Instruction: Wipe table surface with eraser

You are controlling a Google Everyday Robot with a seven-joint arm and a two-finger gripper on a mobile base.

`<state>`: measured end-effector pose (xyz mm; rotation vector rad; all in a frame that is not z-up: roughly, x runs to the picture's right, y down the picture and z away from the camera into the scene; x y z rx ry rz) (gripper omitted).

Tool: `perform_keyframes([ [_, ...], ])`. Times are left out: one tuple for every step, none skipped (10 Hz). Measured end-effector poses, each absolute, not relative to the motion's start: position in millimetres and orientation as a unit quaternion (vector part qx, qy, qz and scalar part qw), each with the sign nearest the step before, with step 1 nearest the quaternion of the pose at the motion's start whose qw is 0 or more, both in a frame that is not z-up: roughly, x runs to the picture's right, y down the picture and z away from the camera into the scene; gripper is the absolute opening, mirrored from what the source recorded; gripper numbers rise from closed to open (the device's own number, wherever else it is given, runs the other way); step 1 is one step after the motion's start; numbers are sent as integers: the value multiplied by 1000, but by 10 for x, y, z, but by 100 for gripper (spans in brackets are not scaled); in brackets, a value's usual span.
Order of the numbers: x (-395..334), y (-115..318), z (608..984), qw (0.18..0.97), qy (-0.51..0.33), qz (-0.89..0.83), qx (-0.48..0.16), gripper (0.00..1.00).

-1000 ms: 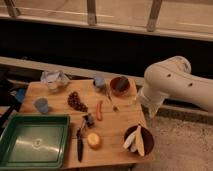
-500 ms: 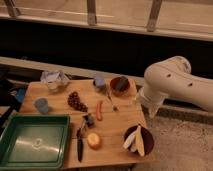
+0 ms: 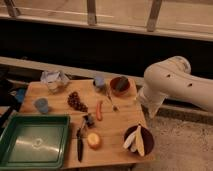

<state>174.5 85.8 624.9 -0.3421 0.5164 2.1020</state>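
The light wooden table surface (image 3: 117,122) fills the lower left of the camera view. The eraser (image 3: 120,83), a small dark oblong block, lies in the reddish bowl (image 3: 113,89) at the table's far right. My white arm (image 3: 167,80) bends in from the right. Its lower end (image 3: 150,106) hangs beside the table's right edge, to the right of the bowl and a little nearer than it. My gripper is at that end, apart from the eraser.
A green tray (image 3: 35,142) sits front left, with a black-handled knife (image 3: 80,144) and an orange fruit (image 3: 94,141) beside it. A dark plate with bananas (image 3: 137,140) is front right. Grapes (image 3: 76,101), a red chili (image 3: 99,110) and two blue cups (image 3: 42,105) (image 3: 99,81) stand mid-table.
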Motion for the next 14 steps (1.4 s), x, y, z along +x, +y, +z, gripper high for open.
perform_keyframes([
  [1715, 788, 6232, 472, 203, 848, -130, 65],
  [1601, 633, 6204, 491, 192, 842, -119, 65],
  [1487, 481, 6216, 505, 184, 836, -110, 65],
  [1397, 350, 6242, 516, 177, 832, -105, 65],
  [1276, 132, 6315, 530, 164, 826, -99, 65],
  [1261, -64, 6406, 541, 156, 821, -93, 65],
  [1241, -219, 6489, 548, 141, 820, -85, 65],
  [1235, -377, 6579, 552, 120, 822, -74, 65],
  [1335, -545, 6688, 535, 105, 836, -60, 65],
  [1374, -585, 6709, 529, 102, 841, -56, 65],
  [1343, -585, 6711, 530, 101, 840, -58, 65],
  [1340, -585, 6710, 530, 101, 840, -58, 65],
  [1352, -582, 6711, 529, 101, 840, -58, 65],
  [1357, -589, 6709, 528, 100, 841, -58, 65],
])
